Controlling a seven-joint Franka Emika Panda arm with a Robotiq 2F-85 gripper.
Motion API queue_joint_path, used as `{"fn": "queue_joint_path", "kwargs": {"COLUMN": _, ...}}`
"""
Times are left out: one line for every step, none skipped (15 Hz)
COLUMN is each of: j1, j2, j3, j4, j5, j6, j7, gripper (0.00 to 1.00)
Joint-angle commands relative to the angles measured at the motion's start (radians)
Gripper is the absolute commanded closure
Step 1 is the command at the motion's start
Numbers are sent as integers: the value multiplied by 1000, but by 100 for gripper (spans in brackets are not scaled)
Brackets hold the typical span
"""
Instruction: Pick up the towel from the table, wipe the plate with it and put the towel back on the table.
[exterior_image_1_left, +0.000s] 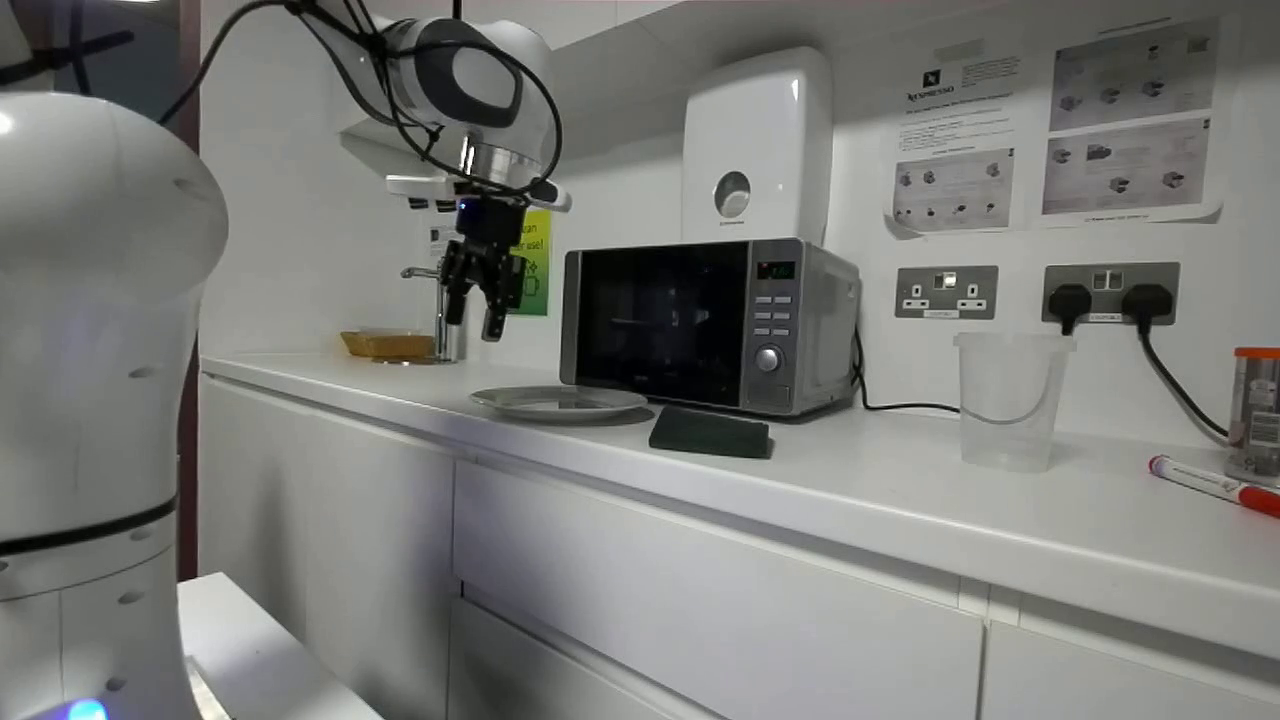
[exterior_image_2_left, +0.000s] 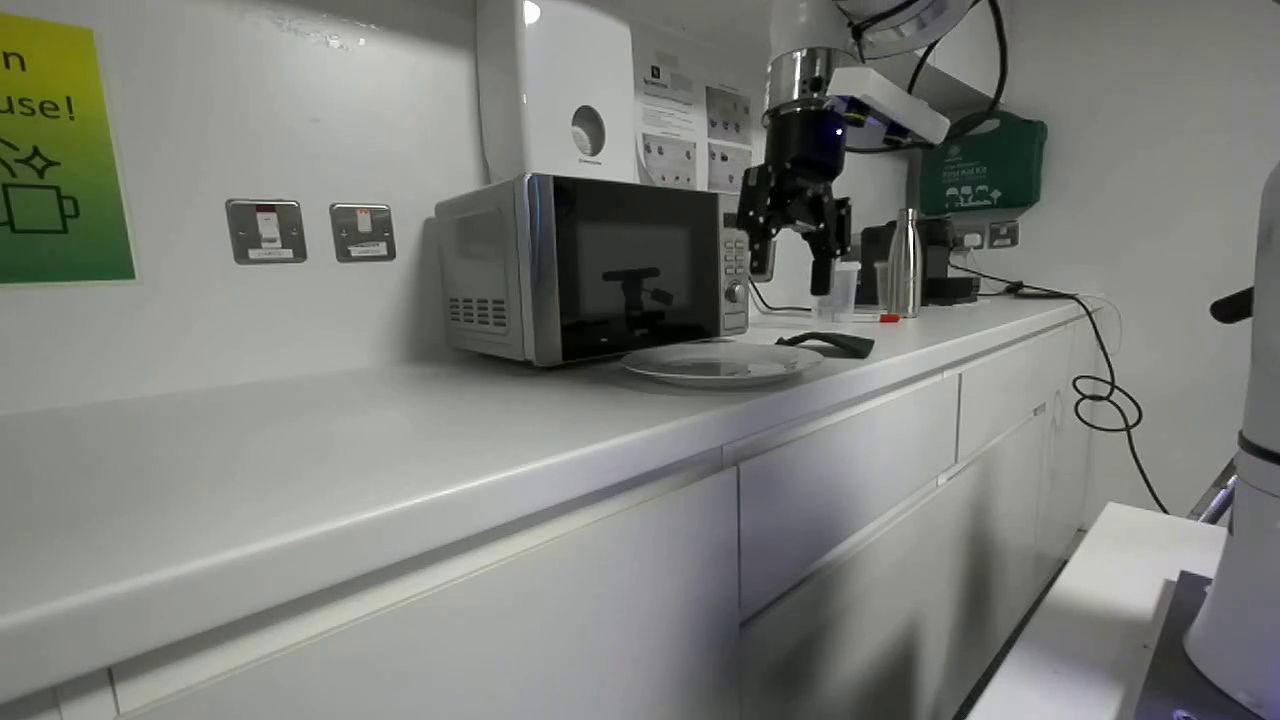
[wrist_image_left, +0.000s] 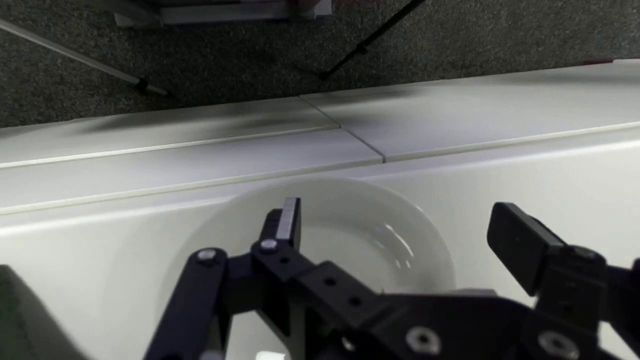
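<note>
The towel (exterior_image_1_left: 710, 433), a dark folded cloth, lies on the white table (exterior_image_1_left: 900, 510) just in front of the microwave. In an exterior view the towel (exterior_image_2_left: 838, 343) is beside the plate (exterior_image_2_left: 720, 368). The round grey-silver plate (exterior_image_1_left: 560, 403) lies flat on the table near its front edge. My gripper (exterior_image_1_left: 474, 320) is open and empty, well above the table. In the wrist view its fingers (wrist_image_left: 400, 230) are wide apart over the plate (wrist_image_left: 345, 245), which the gripper partly hides. Only an edge of the towel (wrist_image_left: 12, 320) shows at the lower left there.
The microwave (exterior_image_1_left: 665, 325) stands behind the plate and towel. A tan dish (exterior_image_1_left: 390, 345) and a tap (exterior_image_1_left: 440, 310) are farther back. A clear tub (exterior_image_1_left: 1010, 400), a jar (exterior_image_1_left: 1255, 415) and a red marker (exterior_image_1_left: 1215, 487) are along the table. A steel bottle (exterior_image_2_left: 905, 265) stands beyond.
</note>
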Motion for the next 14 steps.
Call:
{"fn": "queue_joint_path", "kwargs": {"j1": -65, "j2": 30, "j3": -1, "j4": 0, "j5": -84, "j6": 77, "j7": -12, "gripper": 0}}
{"fn": "queue_joint_path", "kwargs": {"j1": -82, "j2": 40, "j3": 0, "j4": 0, "j5": -114, "j6": 103, "j7": -8, "gripper": 0}}
{"fn": "queue_joint_path", "kwargs": {"j1": -99, "j2": 52, "j3": 1, "j4": 3, "j5": -147, "j6": 129, "j7": -3, "gripper": 0}}
{"fn": "queue_joint_path", "kwargs": {"j1": -116, "j2": 67, "j3": -1, "j4": 4, "j5": -184, "j6": 154, "j7": -3, "gripper": 0}}
{"fn": "queue_joint_path", "kwargs": {"j1": -132, "j2": 82, "j3": -4, "j4": 9, "j5": -219, "j6": 175, "j7": -3, "gripper": 0}}
{"fn": "queue_joint_path", "kwargs": {"j1": -147, "j2": 94, "j3": -6, "j4": 10, "j5": -250, "j6": 195, "j7": 1, "gripper": 0}}
{"fn": "queue_joint_path", "kwargs": {"j1": -163, "j2": 109, "j3": -8, "j4": 12, "j5": -283, "j6": 214, "j7": 6, "gripper": 0}}
{"fn": "queue_joint_path", "kwargs": {"j1": -178, "j2": 121, "j3": -11, "j4": 14, "j5": -314, "j6": 229, "j7": 9, "gripper": 0}}
{"fn": "queue_joint_path", "kwargs": {"j1": -193, "j2": 134, "j3": -12, "j4": 16, "j5": -342, "j6": 242, "j7": 15, "gripper": 0}}
{"fn": "queue_joint_path", "kwargs": {"j1": -207, "j2": 144, "j3": -14, "j4": 17, "j5": -371, "j6": 253, "j7": 18, "gripper": 0}}
{"fn": "queue_joint_path", "kwargs": {"j1": -221, "j2": 154, "j3": -15, "j4": 17, "j5": -401, "j6": 260, "j7": 22, "gripper": 0}}
{"fn": "queue_joint_path", "kwargs": {"j1": -233, "j2": 162, "j3": -18, "j4": 16, "j5": -430, "j6": 272, "j7": 25, "gripper": 0}}
{"fn": "queue_joint_path", "kwargs": {"j1": -249, "j2": 169, "j3": -19, "j4": 16, "j5": -465, "j6": 284, "j7": 29, "gripper": 0}}
{"fn": "queue_joint_path", "kwargs": {"j1": -262, "j2": 178, "j3": -23, "j4": 19, "j5": -493, "j6": 289, "j7": 30, "gripper": 0}}
